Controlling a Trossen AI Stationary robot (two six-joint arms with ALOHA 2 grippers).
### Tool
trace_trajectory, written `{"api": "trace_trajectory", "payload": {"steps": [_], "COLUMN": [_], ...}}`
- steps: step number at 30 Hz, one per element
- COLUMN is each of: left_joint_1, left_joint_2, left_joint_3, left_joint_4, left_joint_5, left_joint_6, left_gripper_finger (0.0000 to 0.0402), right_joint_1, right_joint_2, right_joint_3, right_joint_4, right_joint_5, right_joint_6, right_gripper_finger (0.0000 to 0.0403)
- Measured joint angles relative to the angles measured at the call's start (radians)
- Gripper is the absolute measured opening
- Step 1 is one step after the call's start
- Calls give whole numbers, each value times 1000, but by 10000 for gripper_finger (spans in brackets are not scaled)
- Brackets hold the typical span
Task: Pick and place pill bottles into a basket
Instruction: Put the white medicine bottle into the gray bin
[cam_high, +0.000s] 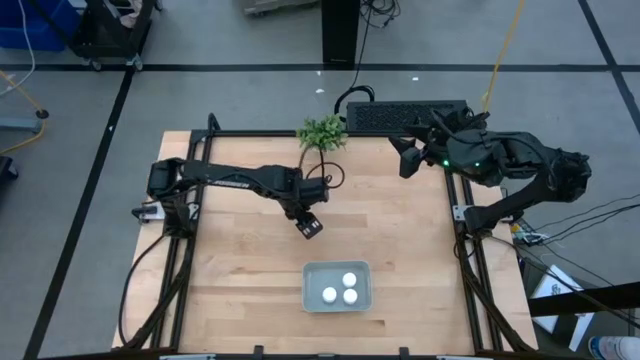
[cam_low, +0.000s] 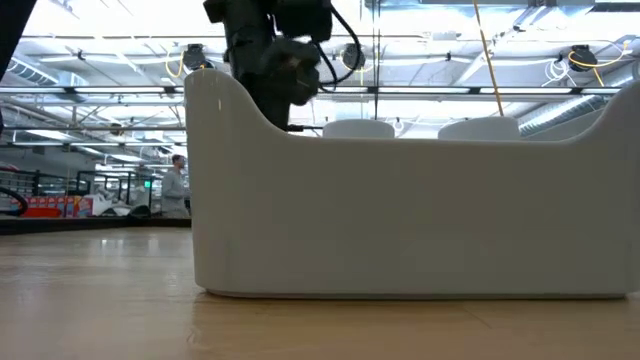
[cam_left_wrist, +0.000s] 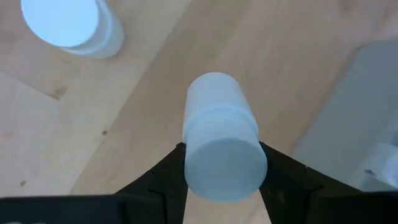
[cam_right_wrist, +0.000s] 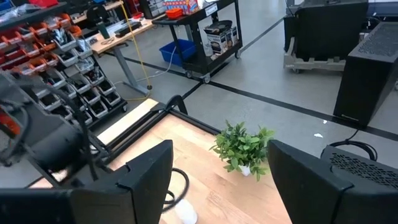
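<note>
My left gripper (cam_high: 309, 224) is at mid table, just beyond the basket's far rim, shut on a white pill bottle (cam_left_wrist: 219, 134). A second bottle (cam_left_wrist: 69, 26) stands upright on the wood close by. The pale grey-blue basket (cam_high: 310, 290) lies near the table's near edge with three bottles (cam_high: 341, 288) standing in it. Two of their caps (cam_low: 358, 128) show over its rim in the low view. My right gripper (cam_high: 408, 157) is open and empty at the far right of the table. My left gripper pinches the bottle between its two fingers (cam_left_wrist: 163, 177) at the cap end (cam_left_wrist: 224, 169), one finger on each side of the round wall. The fingers come from above and the bottle points away below them, slightly tilted. Whether its bottom touches the table, I cannot tell.
A small green plant (cam_high: 322, 132) stands at the table's far edge, and also shows in the right wrist view (cam_right_wrist: 244, 148). A black keyboard-like box (cam_high: 400, 115) lies beyond the far edge. A dark frame (cam_high: 465, 230) runs along the table's sides. Bare wood lies left of the basket.
</note>
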Motion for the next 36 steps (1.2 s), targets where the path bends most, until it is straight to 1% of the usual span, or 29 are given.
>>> {"api": "trace_trajectory", "payload": {"steps": [4, 7, 10, 14, 16, 19, 23, 26, 30, 33, 36], "left_joint_1": [1, 0, -3, -29, -53, -96, -164, -219, -266, -301, -331], "left_joint_2": [-64, -120, -176, -230, -250, -260, -258, -252, -251, -245, -243], "left_joint_3": [0, 0, 0, 0, 0, 0, 0, 1, 1, 2, 1], "left_joint_4": [-1, 8, 8, 21, 19, 22, 32, 88, 158, 173, 187], "left_joint_5": [68, 106, 131, 167, 176, 175, 171, 141, 119, 90, 56], "left_joint_6": [13, 9, -31, -64, -80, -110, -175, -220, -290, -341, -377], "left_gripper_finger": [185, 177, 163, 163, 171, 179, 164, 163, 167, 171, 164], "right_joint_1": [0, 0, 0, -2, -2, -2, 3, 17, 38, 48, 63], "right_joint_2": [11, 11, 10, 11, 10, 10, 10, 10, 10, 10, 10], "right_joint_3": [0, 0, 0, 0, 0, 0, 0, 0, 0, 0, 0], "right_joint_4": [-1, -2, 0, 0, -1, -1, 5, 5, 5, 5, 4], "right_joint_5": [-1, -1, 3, 3, 3, 3, 0, -2, -4, -4, -5], "right_joint_6": [-1, -1, -3, -3, 0, 14, 23, 23, 12, 6, 1], "right_gripper_finger": [254, 254, 254, 254, 254, 254, 254, 254, 254, 254, 254]}}
